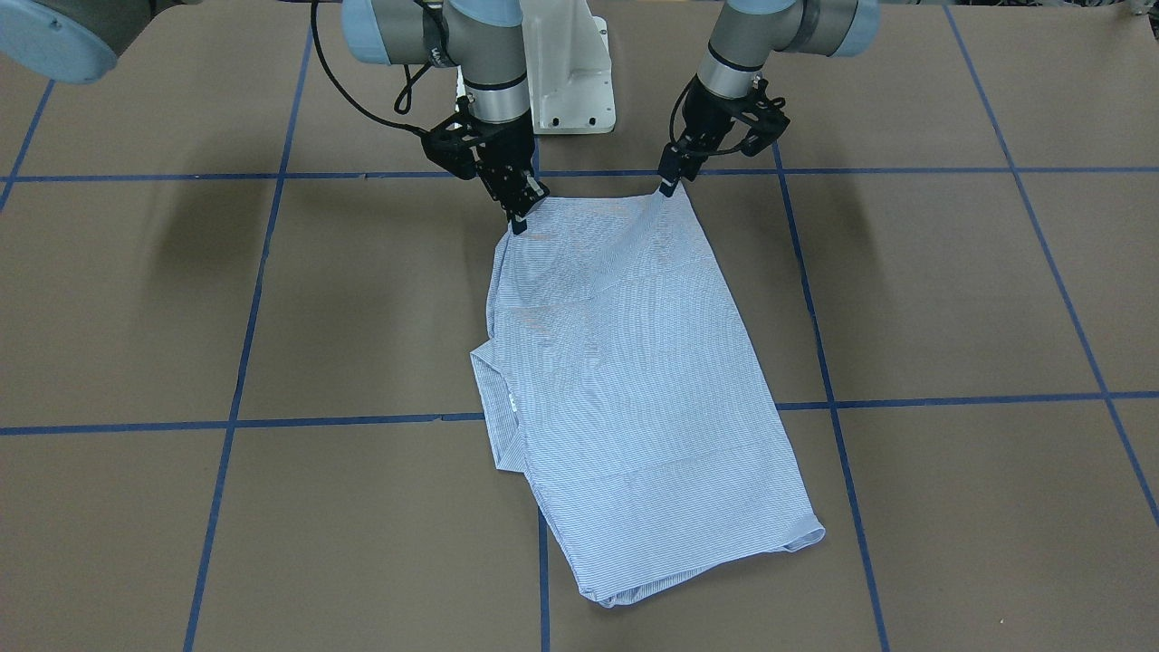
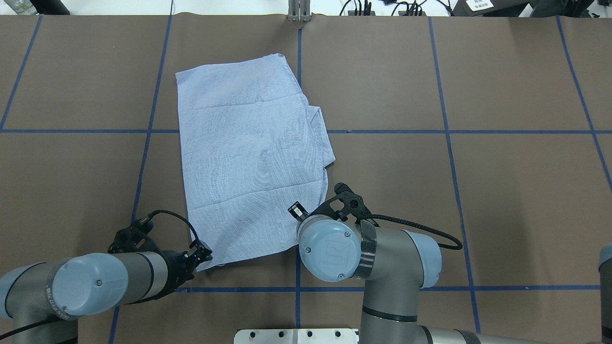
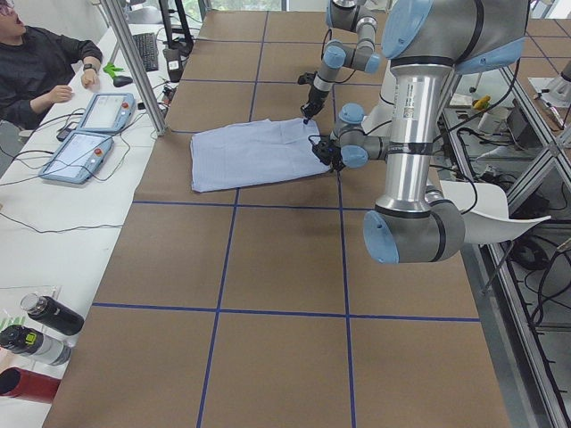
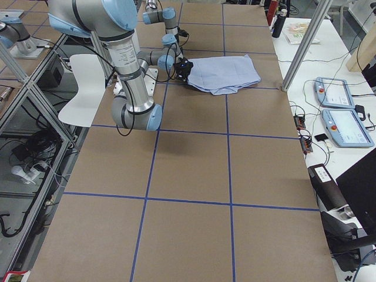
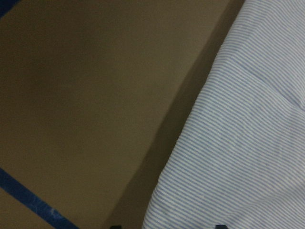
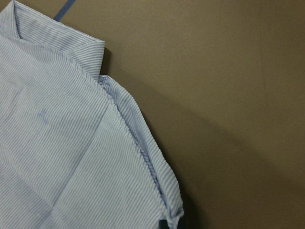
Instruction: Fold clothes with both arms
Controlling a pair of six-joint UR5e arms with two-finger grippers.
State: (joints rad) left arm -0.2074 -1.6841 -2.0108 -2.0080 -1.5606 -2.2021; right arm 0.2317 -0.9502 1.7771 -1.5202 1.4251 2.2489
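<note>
The light blue, finely white-striped button-up shirt (image 1: 625, 380) lies on the brown paper-covered surface (image 1: 951, 299) with its blue tape grid, already narrowed into one long panel. No sleeve hangs loose, and only the collar (image 1: 493, 407) juts from one long edge. By my reading the sleeve folds are done and the lengthwise fold is what remains: bringing the end near the robot over toward the far end.

Both arms are set for that. The left end effector (image 1: 672, 181) is still open at one near corner, just closing on the cloth. The right end effector (image 1: 519, 217) appears clamped on the other near corner (its fingertips are barely visible in the wrist view, so this is less certain).

No basket or bin shows by the shirt. Dark capped bottles (image 3: 52, 315) lie on a side bench, and their contents cannot be seen.
</note>
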